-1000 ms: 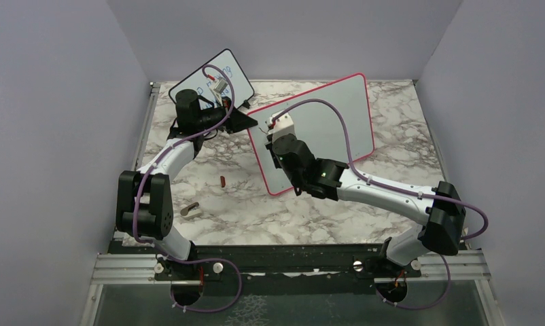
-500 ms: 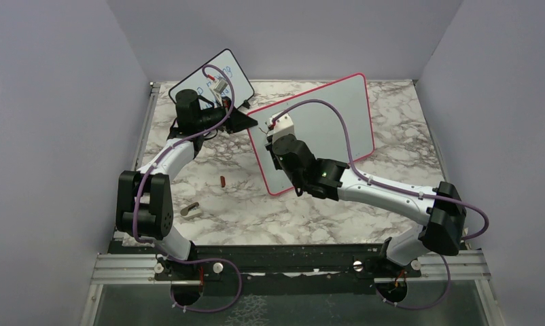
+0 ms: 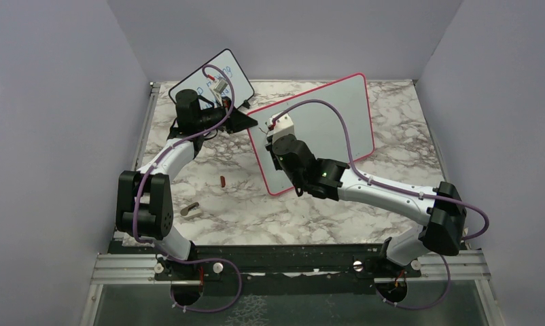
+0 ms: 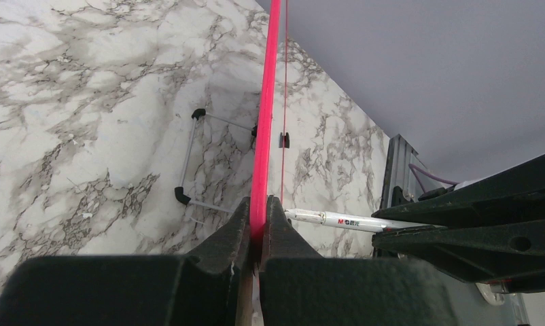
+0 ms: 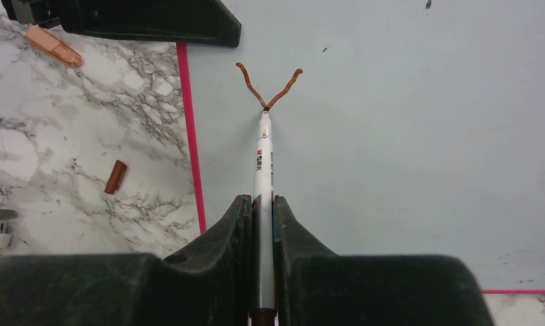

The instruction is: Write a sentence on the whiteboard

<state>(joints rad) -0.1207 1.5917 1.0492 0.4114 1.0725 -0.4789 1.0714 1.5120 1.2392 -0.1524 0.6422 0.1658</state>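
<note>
Whiteboard: the large rectangular white board with the red-pink frame (image 3: 361, 109) stands tilted at the back middle of the grey-veined white marble counter (image 3: 242, 204). Its face is turned toward the right arm.
Left pincer: the black left pincer (image 4: 256, 227) is squeezed tight on the board's left edge. From the left wrist view, the pink frame runs straight up from between its jaws.
Right pincer: the black right pincer (image 5: 261, 217) is clamped around the barrel of a slim white marker pen (image 5: 264, 163), which sticks out straight ahead of it.
Pen tip: it touches the board's face just right of the left frame, at the point where the written strokes meet.
Writing: two brownish-red marker strokes (image 5: 283, 80) spread up from the tip in a V shape, directly ahead of the right pincer.
Cap: a small brownish-red cylindrical cap (image 5: 116, 176) lies on the counter to the left of the board's frame, not touching it.
Second board: a smaller black-framed board with blue writing (image 3: 232, 71) stands at the back left, behind the left arm.
</note>
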